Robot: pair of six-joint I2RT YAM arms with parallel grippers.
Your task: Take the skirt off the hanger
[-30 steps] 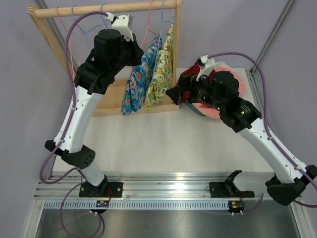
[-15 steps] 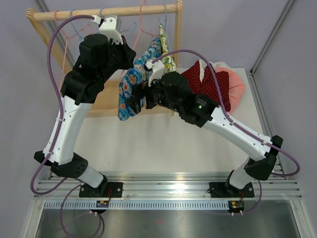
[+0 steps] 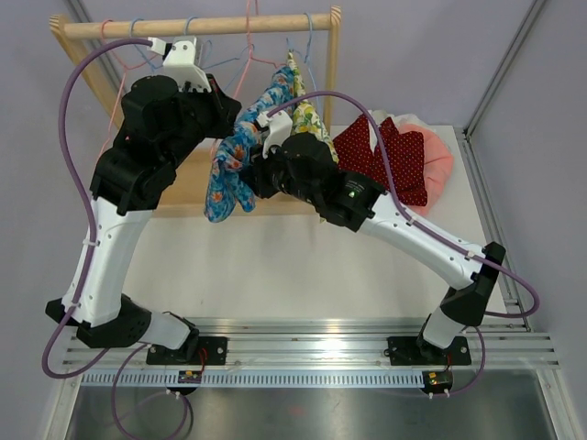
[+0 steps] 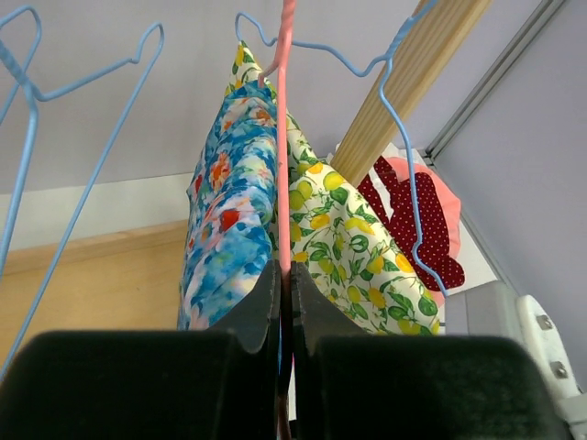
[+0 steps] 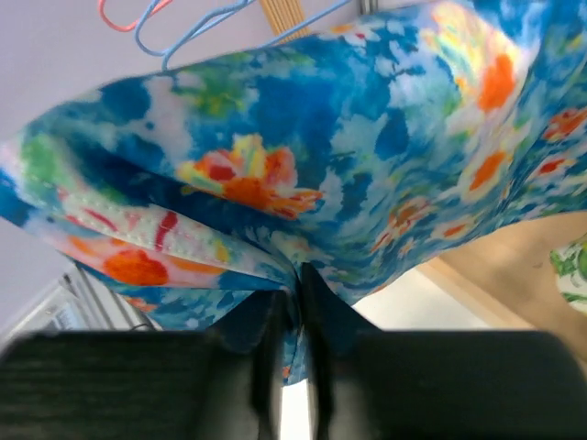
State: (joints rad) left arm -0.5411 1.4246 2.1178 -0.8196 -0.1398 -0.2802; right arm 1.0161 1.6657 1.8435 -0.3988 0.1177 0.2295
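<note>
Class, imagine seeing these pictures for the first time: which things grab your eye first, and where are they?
The blue floral skirt hangs from the wooden rack, pinched by the right fingers. The left fingers clamp the pink hanger. A red dotted garment lies at the table's right.

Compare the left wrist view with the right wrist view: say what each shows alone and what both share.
Only the left wrist view shows the left gripper shut on the pink hanger, and the red dotted garment beyond. Only the right wrist view shows the right gripper shut on the blue floral skirt. Both show that skirt and the blue wire hangers.
</note>
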